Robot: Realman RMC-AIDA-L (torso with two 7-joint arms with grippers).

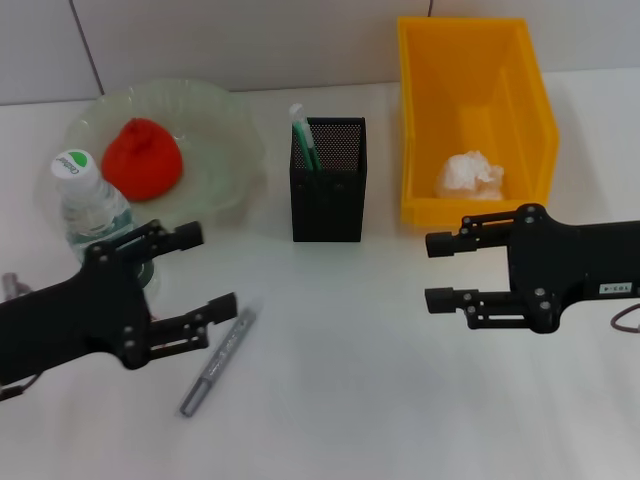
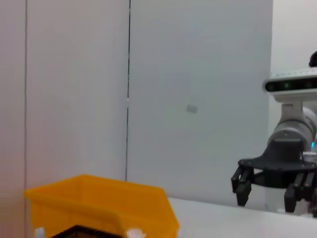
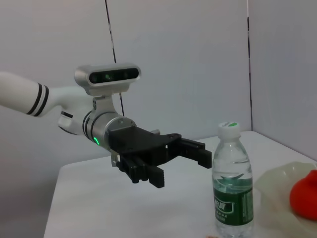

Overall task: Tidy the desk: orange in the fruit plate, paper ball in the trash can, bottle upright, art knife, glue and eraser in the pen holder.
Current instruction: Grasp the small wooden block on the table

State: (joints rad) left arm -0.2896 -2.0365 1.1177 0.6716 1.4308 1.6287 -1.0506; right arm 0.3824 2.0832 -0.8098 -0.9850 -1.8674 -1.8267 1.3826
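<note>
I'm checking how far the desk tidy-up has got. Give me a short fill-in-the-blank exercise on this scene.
1. The paper ball lies inside the ____ trash can.
2. The orange sits in the fruit ____.
3. The bottle stands ____ beside the left gripper.
4. The art knife lies on the ____, not in the pen holder.

Missing words: yellow; plate; upright; desk
</note>
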